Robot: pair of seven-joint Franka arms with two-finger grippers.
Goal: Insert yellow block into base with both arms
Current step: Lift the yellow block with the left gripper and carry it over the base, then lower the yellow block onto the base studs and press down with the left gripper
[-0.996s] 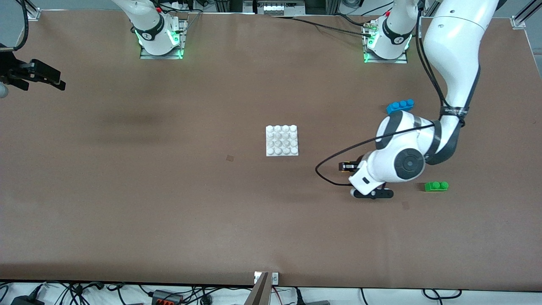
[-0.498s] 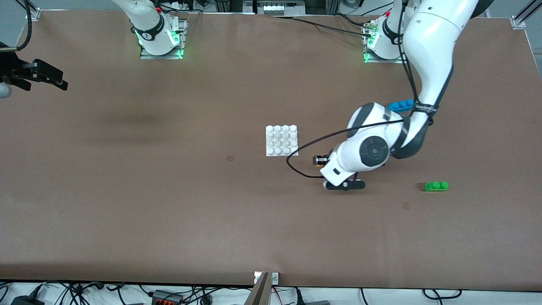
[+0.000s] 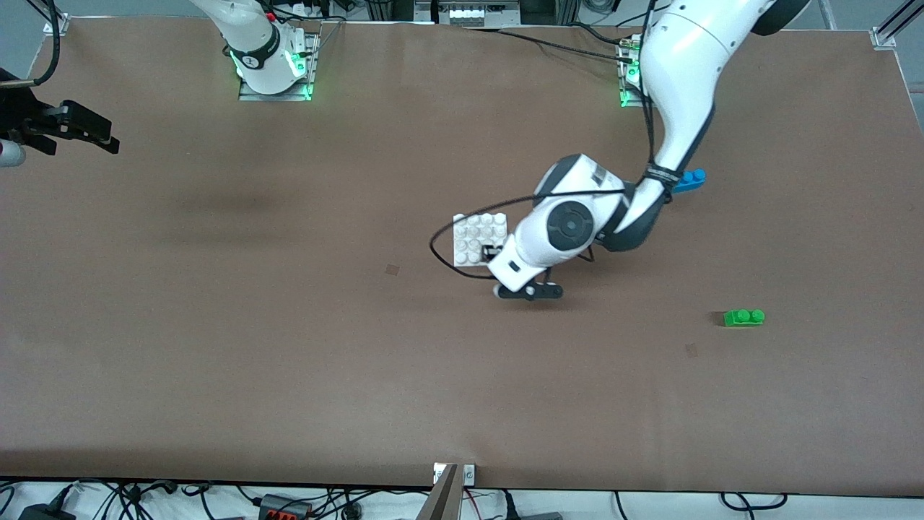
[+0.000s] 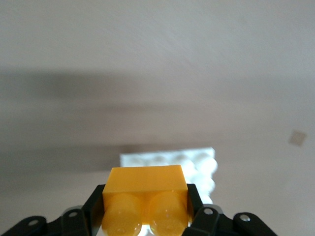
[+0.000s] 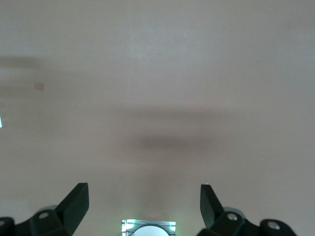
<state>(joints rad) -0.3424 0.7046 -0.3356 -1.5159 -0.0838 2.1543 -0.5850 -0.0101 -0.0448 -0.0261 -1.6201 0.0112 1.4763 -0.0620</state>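
Clamped on the yellow block [image 4: 146, 194], the left gripper [image 4: 146, 216] hangs over the edge of the base [image 3: 473, 235] that lies toward the left arm's end of the table; in the left wrist view the brick sits square between the black fingers [image 4: 93, 209], its two studs facing the camera, with the white studded plate just past it. By contrast the right gripper [image 5: 142, 201] has its jaws spread wide with nothing between them, up over bare table [image 3: 289, 347] at the right arm's end, where that arm waits.

The step in hand looks like the carry to the base, with the press-in not yet done. To do it well, the left arm should centre the block over a pair of studs, keep it level and lined up with the grid, then descend straight down. The base lies loose and may slide, so the right gripper would do well to steady it first
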